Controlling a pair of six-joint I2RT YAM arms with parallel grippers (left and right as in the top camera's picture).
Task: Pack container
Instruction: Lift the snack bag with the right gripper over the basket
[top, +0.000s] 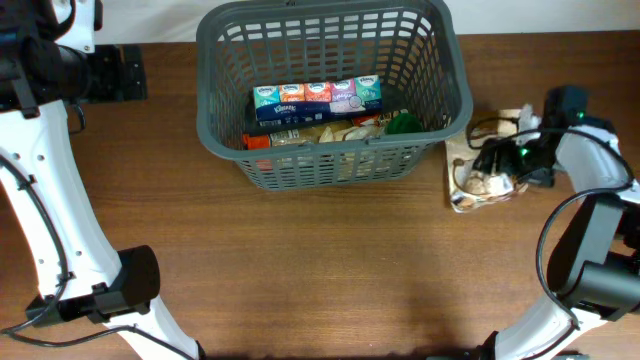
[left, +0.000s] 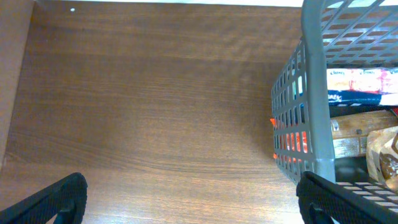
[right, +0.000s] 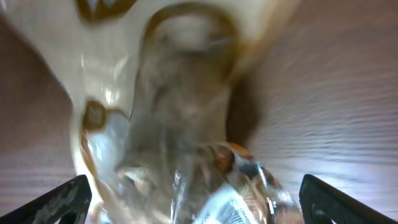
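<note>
Brown wood-grain table (top: 320, 260) runs under everything, and the container (top: 330, 172) sits at its far edge, roughly in the middle. It is already partly filled: a row of tissue packs (top: 318, 96) lies across it, with snack packets and something green (top: 404, 124) crowded against the near wall.

My right gripper (right: 196, 199) hangs low over a crinkly clear-and-cream bag (top: 465, 192), which lies on the table just beside the container's right wall, not in it. The jaws stand wide apart, one fingertip at each lower corner of my wrist view, with the bag filling the space between. I grip nothing. That view is badly blurred, so I cannot tell whether the pads touch the film.

My left gripper (left: 196, 202) is also spread wide and empty, above bare table beside the container's left corner.

I judge the bag to be the main risk. Its film looks loose and slick, so if I close on a fold rather than the body, it may slide out as I lift. Carried too low, it could catch on the rim and drop outside. The near side of the container is crowded, so a release there might leave the bag perched on other packets. My left fingers are high up, clear of the lattice wall.
</note>
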